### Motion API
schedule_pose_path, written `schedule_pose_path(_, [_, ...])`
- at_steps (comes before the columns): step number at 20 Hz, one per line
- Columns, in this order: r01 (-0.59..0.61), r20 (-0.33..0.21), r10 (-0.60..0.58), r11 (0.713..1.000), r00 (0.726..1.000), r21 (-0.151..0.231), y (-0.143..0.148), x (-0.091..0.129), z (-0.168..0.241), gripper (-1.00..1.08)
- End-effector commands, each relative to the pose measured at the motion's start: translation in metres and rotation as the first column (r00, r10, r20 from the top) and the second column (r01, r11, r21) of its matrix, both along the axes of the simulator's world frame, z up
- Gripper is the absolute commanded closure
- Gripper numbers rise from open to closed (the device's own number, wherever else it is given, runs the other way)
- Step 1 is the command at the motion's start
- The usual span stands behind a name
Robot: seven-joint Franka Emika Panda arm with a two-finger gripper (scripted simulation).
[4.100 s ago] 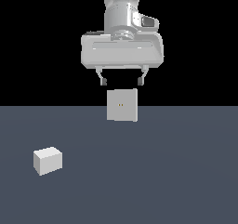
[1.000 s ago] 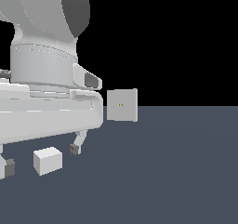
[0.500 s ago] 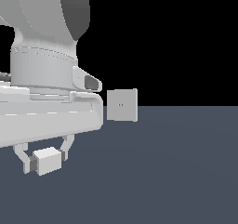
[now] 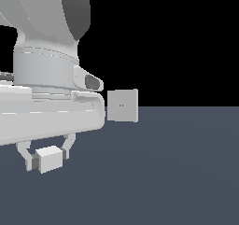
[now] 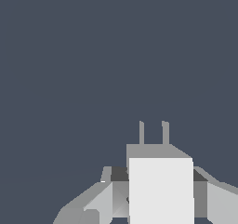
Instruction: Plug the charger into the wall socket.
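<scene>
My gripper [image 4: 46,158] is closed on the charger [image 4: 49,159], one finger on each side. Its two prongs [image 5: 153,133] stick out in front. I should hold tight and keep it level. The wall socket [image 4: 123,105] stands farther off, at about two o'clock.

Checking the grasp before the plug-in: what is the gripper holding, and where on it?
The charger, pinched between the fingers on its two opposite side faces; its prongs point away, clear of the fingers.
</scene>
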State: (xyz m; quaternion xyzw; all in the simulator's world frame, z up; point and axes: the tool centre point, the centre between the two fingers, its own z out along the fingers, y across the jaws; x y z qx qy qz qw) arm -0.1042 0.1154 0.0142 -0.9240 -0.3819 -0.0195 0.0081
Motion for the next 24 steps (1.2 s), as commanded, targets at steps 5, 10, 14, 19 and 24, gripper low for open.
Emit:
schedule_pose_path(5, [0.104, 0.001, -0.104, 0.995, 0.995, 0.001, -0.001, 0.015, 0.008, 1.08])
schedule_pose_path(10, [0.237, 0.0, -0.237, 0.972, 0.972, 0.002, -0.005, 0.033, 0.019, 1.08])
schedule_pose_path(14, [0.368, 0.0, -0.368, 0.93, 0.93, 0.003, -0.012, 0.051, 0.029, 1.08])
schedule_pose_path(19, [0.528, 0.0, -0.528, 0.849, 0.849, 0.004, -0.025, 0.072, 0.043, 1.08])
schedule_pose_path(24, [0.672, 0.0, -0.672, 0.741, 0.741, 0.003, -0.042, 0.091, 0.056, 1.08])
